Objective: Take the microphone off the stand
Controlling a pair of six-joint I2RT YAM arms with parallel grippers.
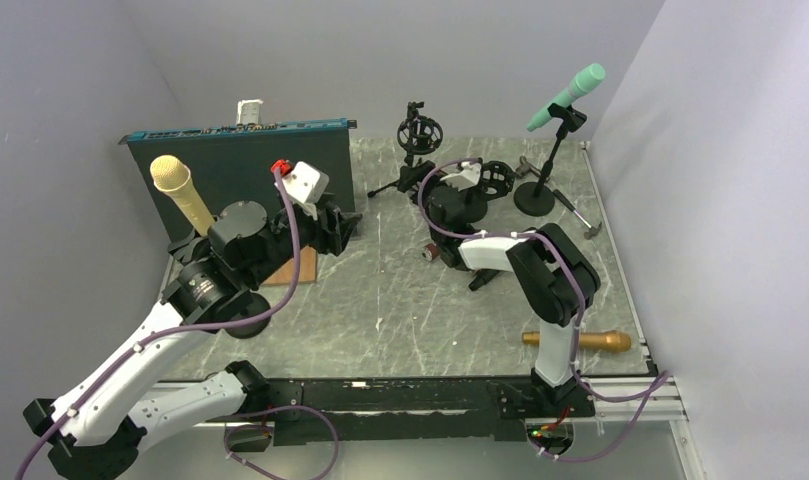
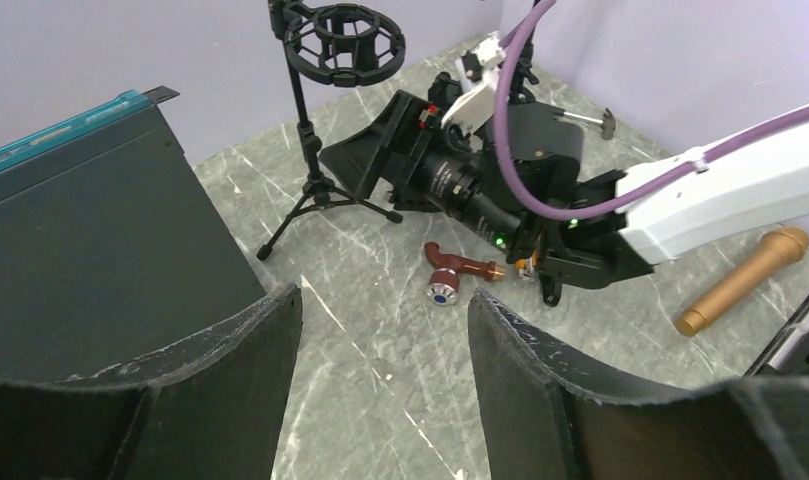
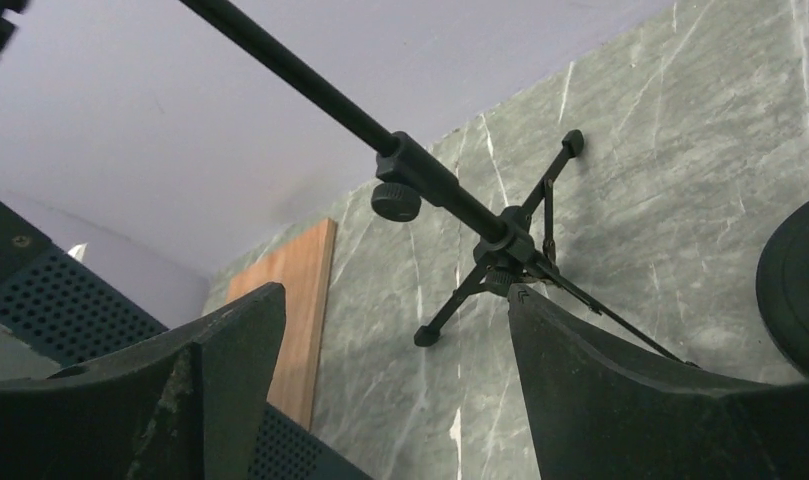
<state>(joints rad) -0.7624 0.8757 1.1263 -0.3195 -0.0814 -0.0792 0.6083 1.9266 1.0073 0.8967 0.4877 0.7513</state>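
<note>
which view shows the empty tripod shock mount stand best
left wrist: the whole tripod stand, ring mount to feet, in clear view. top external shows it small at the back; right wrist shows only its pole and legs.

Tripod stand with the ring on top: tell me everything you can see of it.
The tripod stand is black, seemingly metal: three thin spread legs, a slim pole with a clamp knob, and an empty cage-like ring mount on top. It stands upright on the marbled table near the back wall. The open right claw sits by its legs; contact cannot be told.
</note>
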